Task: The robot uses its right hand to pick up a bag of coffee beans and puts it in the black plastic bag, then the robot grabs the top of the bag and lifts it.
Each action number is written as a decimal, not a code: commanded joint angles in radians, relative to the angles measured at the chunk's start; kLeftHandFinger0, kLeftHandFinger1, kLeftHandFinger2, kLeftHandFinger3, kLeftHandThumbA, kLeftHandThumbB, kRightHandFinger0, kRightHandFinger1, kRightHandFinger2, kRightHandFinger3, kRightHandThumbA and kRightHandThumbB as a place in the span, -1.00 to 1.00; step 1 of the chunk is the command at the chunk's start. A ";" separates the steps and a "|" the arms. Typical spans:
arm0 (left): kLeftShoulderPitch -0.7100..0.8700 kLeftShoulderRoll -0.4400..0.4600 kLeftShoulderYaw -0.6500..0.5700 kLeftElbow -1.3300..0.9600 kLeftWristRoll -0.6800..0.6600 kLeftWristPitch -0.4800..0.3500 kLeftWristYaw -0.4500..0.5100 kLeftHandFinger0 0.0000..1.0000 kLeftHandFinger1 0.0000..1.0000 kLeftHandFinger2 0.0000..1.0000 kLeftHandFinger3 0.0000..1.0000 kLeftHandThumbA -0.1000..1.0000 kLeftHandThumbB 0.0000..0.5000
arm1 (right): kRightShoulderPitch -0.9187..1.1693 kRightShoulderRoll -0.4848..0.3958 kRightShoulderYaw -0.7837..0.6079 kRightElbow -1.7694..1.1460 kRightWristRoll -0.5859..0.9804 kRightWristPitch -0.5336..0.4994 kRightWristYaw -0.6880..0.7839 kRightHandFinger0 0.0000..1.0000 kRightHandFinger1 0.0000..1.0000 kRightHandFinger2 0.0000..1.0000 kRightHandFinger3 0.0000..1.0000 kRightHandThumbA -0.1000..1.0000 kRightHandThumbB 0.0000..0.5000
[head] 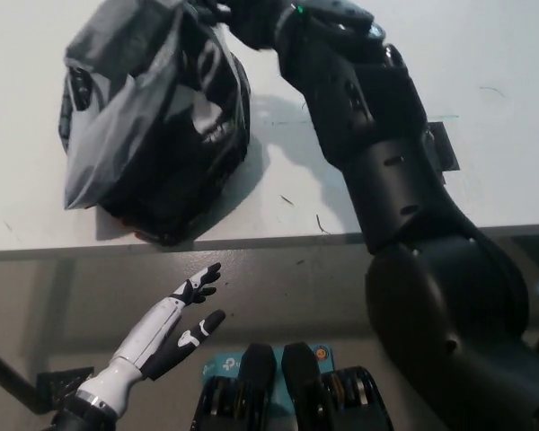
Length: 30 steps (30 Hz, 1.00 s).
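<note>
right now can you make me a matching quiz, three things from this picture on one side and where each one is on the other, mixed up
Things:
1. black plastic bag
2. left hand
3. right hand

Places:
a. resting open below the table edge, lower left
b. at the top of the bag, near the picture's upper edge
c. on the white table, bunched at the top

Pairs: 1-c, 2-a, 3-b

black segmented right arm (386,171), white left robot hand (175,323), seemingly black-fingertipped
</note>
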State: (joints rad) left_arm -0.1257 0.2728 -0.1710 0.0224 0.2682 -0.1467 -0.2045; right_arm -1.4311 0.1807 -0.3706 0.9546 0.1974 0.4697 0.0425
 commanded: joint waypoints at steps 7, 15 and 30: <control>-0.028 -0.004 -0.007 -0.011 -0.001 -0.009 -0.004 0.85 0.79 1.00 1.00 0.99 -0.37 | -0.292 0.036 -0.110 0.031 0.325 0.000 -0.080 -1.00 -1.00 -0.12 0.37 -0.61 -0.68; -0.027 -0.011 -0.015 -0.014 0.013 -0.008 -0.002 0.80 0.77 1.00 1.00 0.98 -0.40 | -0.386 0.017 -0.145 0.091 0.345 0.000 -0.090 -1.00 -1.00 -0.27 0.07 -0.45 -0.68; -0.033 -0.013 -0.022 -0.005 0.017 -0.020 0.000 0.82 0.75 0.99 1.00 1.00 -0.33 | -0.538 -0.027 -0.188 0.180 0.335 -0.048 -0.072 -1.00 -1.00 -0.34 -0.12 -0.50 -0.81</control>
State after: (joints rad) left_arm -0.1260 0.2555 -0.1839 0.0239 0.2725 -0.1415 -0.2049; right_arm -1.6915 0.1956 -0.5242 1.1601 0.4311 0.4718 -0.0603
